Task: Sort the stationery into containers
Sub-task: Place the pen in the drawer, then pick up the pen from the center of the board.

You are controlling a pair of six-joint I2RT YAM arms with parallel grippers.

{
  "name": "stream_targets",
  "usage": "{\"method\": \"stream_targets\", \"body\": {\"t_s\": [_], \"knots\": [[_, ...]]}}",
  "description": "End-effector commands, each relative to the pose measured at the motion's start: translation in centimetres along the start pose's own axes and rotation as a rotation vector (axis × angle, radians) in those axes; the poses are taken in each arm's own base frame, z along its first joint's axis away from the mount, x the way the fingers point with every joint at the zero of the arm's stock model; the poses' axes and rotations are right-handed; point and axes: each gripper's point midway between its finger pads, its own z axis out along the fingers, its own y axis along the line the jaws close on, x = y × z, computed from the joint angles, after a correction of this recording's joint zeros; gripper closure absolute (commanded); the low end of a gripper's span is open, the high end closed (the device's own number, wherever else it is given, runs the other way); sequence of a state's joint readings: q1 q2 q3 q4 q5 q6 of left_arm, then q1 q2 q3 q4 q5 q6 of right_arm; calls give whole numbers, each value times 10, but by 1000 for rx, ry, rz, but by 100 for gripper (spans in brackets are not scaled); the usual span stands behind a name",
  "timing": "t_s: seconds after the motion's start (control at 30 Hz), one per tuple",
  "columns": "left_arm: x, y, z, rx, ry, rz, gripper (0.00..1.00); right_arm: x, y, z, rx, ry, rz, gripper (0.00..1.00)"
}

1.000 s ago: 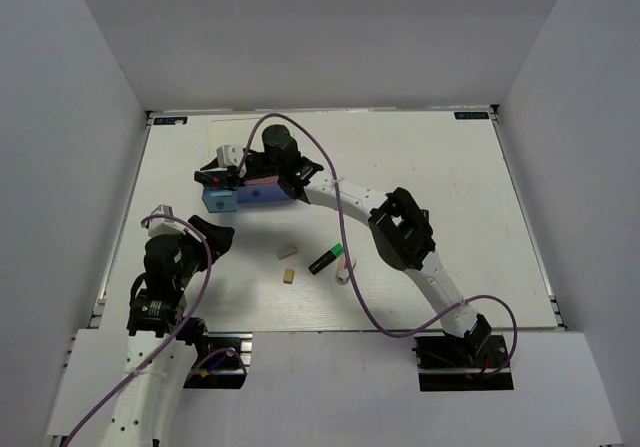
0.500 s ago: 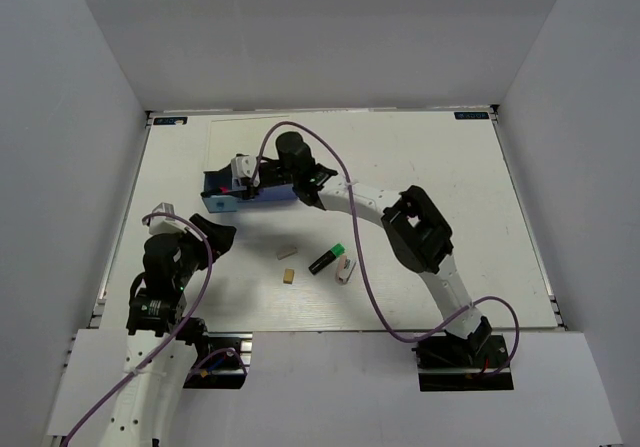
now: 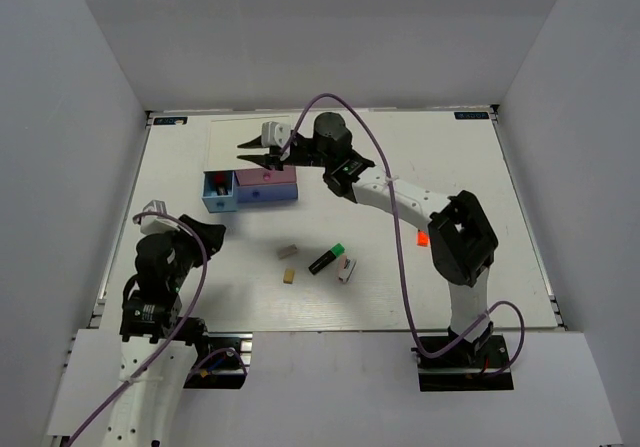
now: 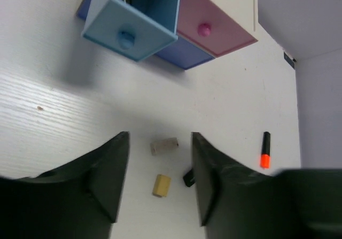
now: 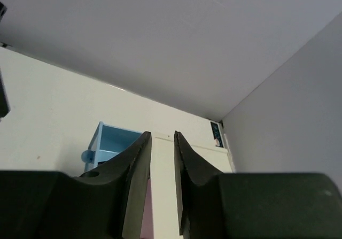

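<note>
The left arm (image 3: 158, 285) and right arm (image 3: 392, 196) are built of white links joined by chunky black joint housings. A purple cable (image 3: 405, 267) loops along each. The left tool (image 4: 160, 138) has dark, matte, wedge-shaped fingers (image 4: 109, 181).

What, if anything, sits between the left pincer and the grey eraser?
Nothing visible does. Bare table lies between the left pincer and the grey eraser; the tan eraser sits beside that path, nearer the arms.

Text/labels: none we can read. Dark corner stickers (image 3: 471, 116), upper frame, top view: print too small.
</note>
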State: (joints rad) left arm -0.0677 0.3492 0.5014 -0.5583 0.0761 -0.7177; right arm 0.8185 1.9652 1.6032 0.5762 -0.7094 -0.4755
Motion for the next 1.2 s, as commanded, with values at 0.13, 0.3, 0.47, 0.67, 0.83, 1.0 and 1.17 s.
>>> {"method": "stream_targets", "body": {"t_s": [0.13, 0.3, 0.47, 0.67, 0.83, 1.0, 1.17], "knots": [[-16, -30, 5, 94, 21, 96, 60, 6, -5, -52, 119, 200, 269, 93], [48, -43, 42, 269, 401, 152, 60, 29, 8, -121, 158, 372, 373, 75], [62, -73, 52, 413, 478, 276, 37, 59, 26, -191, 240, 532, 485, 49], [101, -98, 65, 491, 623, 351, 27, 85, 62, -268, 331, 677, 676, 40], [133, -111, 85, 470, 700, 508, 26, 91, 70, -317, 424, 733, 725, 40], [165, -123, 92, 441, 743, 695, 33, 94, 85, -342, 473, 754, 767, 40], [191, -138, 98, 437, 795, 859, 40, 95, 88, -361, 521, 767, 795, 40]]}}
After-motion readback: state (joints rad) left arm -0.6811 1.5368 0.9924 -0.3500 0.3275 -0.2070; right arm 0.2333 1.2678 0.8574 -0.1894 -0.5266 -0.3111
